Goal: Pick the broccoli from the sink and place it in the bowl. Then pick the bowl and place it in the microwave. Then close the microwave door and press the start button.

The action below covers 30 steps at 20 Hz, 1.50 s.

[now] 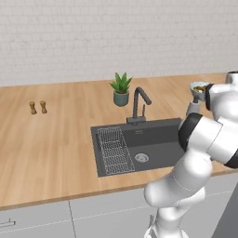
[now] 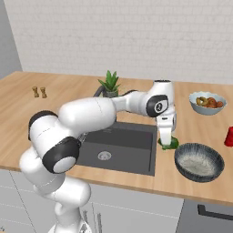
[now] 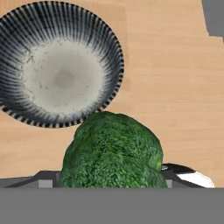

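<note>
Sink (image 1: 139,144) sits centre-right in the left base view: one basin, one wire rack (image 1: 113,149) in its left half, one faucet (image 1: 138,104) behind it. No broccoli seen in the basin here. One potted plant (image 1: 121,89) above the faucet, two small shakers (image 1: 37,107) at far left, one fruit bowl (image 1: 199,89) partly behind the arm at right edge.

Right base view: gripper (image 2: 167,136) points down at centre-right, just past the sink's right rim, w/ one broccoli (image 2: 170,143) showing green between and below the fingers. Looks gripped, fingers spread fairly wide around it; contact itself is hard to confirm at this size. One dark ribbed bowl (image 2: 199,161) lies lower right of the broccoli, near but not under it. So the coming move, by judgement, is a short carry toward lower right of frame, then release. One red cup (image 2: 229,136) at right edge.

Hand view: broccoli fills bottom centre between the fingertips; bowl sits upper left, its rim just touching the floret's outline in frame. Bowl inside is bare. Floret is roundish, no clear long axis. Only one arm.
</note>
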### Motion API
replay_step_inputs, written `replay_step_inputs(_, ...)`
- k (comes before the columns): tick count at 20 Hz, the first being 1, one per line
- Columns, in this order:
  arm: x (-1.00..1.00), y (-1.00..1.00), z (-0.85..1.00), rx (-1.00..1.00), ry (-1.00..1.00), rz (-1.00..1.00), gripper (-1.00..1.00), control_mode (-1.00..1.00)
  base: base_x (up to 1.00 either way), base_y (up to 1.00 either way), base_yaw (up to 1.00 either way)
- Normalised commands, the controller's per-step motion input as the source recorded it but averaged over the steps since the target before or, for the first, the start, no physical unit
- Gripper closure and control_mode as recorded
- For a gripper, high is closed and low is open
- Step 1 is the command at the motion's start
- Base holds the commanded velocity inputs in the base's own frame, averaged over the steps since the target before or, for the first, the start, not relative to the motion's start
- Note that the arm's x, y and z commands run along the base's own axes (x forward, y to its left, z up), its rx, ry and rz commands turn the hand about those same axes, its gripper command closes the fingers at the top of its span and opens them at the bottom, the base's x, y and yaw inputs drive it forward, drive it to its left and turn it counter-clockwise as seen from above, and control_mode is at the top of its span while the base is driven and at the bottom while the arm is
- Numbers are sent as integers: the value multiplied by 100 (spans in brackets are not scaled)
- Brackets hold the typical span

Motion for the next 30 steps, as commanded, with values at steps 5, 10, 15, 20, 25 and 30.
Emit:
replay_step_inputs(5,0,-57,-1,4,-1,0,100,-100,0,0,0)
replay_step_inputs(10,5,-39,-17,3,-3,0,100,-100,0,0,0)
replay_step_inputs(15,21,-37,-28,5,-5,0,100,-100,0,0,0)
replay_step_inputs(20,25,-19,-30,2,-4,0,100,-100,0,0,0)
replay_step_inputs(25,18,-13,-29,0,-3,0,100,-100,0,0,0)
replay_step_inputs(30,20,-9,-37,0,-1,0,100,-100,0,0,0)
